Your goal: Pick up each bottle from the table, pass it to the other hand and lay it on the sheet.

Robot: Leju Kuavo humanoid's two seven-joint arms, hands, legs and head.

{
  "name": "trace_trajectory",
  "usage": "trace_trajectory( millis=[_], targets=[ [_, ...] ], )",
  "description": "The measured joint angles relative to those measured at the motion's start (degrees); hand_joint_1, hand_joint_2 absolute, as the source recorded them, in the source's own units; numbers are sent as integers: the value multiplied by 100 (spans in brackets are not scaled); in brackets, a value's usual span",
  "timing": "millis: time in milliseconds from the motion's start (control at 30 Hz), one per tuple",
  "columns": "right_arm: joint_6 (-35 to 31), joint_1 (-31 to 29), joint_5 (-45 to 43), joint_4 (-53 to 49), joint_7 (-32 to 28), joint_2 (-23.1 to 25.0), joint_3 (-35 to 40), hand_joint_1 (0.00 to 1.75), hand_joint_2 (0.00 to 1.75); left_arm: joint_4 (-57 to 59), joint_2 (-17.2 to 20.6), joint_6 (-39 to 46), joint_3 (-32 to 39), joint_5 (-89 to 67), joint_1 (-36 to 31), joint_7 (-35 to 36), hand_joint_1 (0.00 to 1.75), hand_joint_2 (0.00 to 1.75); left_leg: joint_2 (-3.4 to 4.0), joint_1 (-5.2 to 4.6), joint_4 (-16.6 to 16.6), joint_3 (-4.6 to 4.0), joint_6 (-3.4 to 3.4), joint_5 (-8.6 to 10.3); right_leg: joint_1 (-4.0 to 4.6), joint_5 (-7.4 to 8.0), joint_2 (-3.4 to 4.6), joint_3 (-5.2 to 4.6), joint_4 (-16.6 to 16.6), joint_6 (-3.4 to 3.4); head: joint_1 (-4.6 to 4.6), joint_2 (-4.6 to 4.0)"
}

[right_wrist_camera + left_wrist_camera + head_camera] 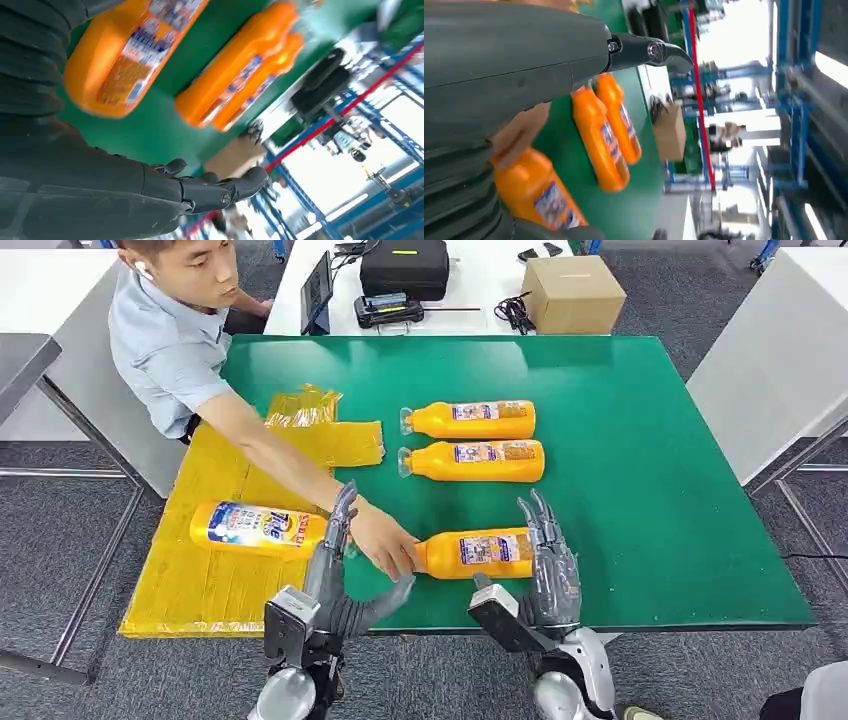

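Three orange bottles lie on the green table (640,470). The nearest bottle (476,553) (536,192) (122,52) has its cap end held by a person's hand (385,542). My right hand (548,562) (150,192) is open just right of that bottle's base, fingers spread. My left hand (340,575) (514,65) is open at the table's front edge, just left of the person's hand. Two more bottles (470,420) (475,461) lie side by side farther back. A bottle with a blue and white label (258,529) lies on the yellow sheet (215,585).
The person (175,335) leans in from the far left, arm stretched across the sheet. Behind the green table stands a white table with a cardboard box (573,294), a black case (404,267) and cables. A white table (775,360) stands to the right.
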Motion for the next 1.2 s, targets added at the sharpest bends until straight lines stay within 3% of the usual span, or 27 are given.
trace_trajectory(
  millis=[167, 433, 700, 1200],
  targets=[
    [-79, 70, 991, -20, 514, -347, 210, 0, 175, 101, -85, 245, 164, 114, 42, -64, 0, 175, 0, -2, 0, -2, 1, -1, -1, 0, 0, 0, 0, 0, -2, 0],
    [531, 88, 755, -134, 816, -639, 516, 0, 175, 133, -127, 348, 326, 48, 104, -59, 0, 175, 0, -1, 0, -2, 1, -1, 0, 0, 0, -1, 0, 0, 0, 0],
    [498, 101, 1496, -254, 1478, -975, 641, 0, 175, 140, -162, 151, 422, 18, 175, 85, 0, 175, 0, -3, 0, -4, 2, -2, -3, 0, 0, -1, 0, 1, 0, 0],
    [540, -871, 1512, 1187, 1443, -960, 584, 0, 175, 437, -208, -192, 262, 234, 79, 264, 0, 175, 2, -4, 1, -2, 3, 0, -6, 3, 1, -1, 1, 3, -2, 0]
  ],
)
